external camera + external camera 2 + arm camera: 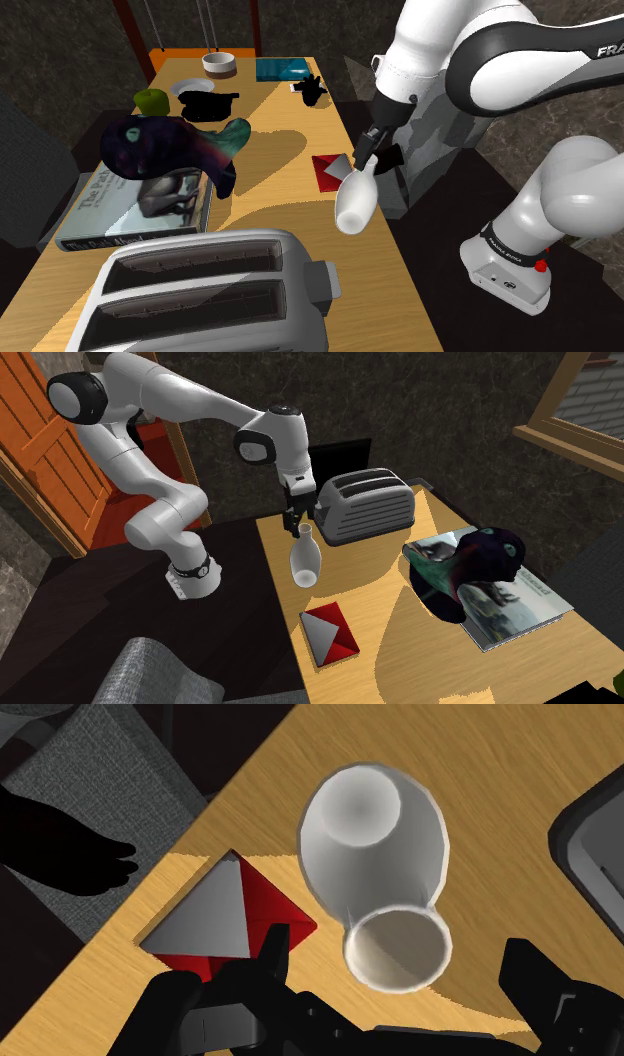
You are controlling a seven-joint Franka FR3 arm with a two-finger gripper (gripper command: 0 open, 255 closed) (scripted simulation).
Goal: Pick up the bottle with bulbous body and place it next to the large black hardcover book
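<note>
Tool is hanging over the right edge of the table in the shoulder view, right at the neck of the white bottle. The bottle is looking tilted here, its round body sitting just beside a red and grey block. The big book is lying well apart, toward this view's left, with a dark figure sprawling on top of it.

Over to the second exterior view: the tool is pointing straight down at the bottle, which is standing close to the table's edge, between the toaster and the block. The book is waiting far across.

Wrist view now: the tool is standing open, fingers flanking the bottle's neck with gaps showing on both sides, gripping nothing.

The risk, I'd say: closing off-centre on that smooth neck could be tipping the bottle off the edge, and the carry could be clipping the figure.
</note>
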